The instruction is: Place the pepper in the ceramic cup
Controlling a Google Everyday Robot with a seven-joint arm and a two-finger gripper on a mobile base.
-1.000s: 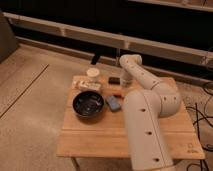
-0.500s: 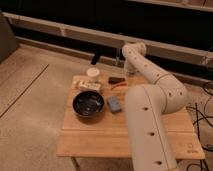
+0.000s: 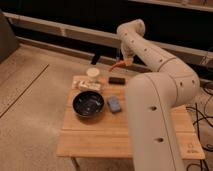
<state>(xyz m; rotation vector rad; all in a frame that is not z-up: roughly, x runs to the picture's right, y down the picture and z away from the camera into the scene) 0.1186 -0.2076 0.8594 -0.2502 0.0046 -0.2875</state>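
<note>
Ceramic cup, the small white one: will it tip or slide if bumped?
The small white ceramic cup looks short and squat, so it is probably hard to tip. It seems light and stands on a smooth wooden table, so a nudge may slide it. The hand holds the slender red-orange pepper above and right of it.

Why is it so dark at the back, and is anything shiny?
Camera view: the wall behind looks nearly black, while the wooden table and the white arm are brightly lit; the dark bowl shows small glints inside; the gripper, holding the pepper above the table's far edge, right of the ceramic cup, stands out against the dark.
</note>
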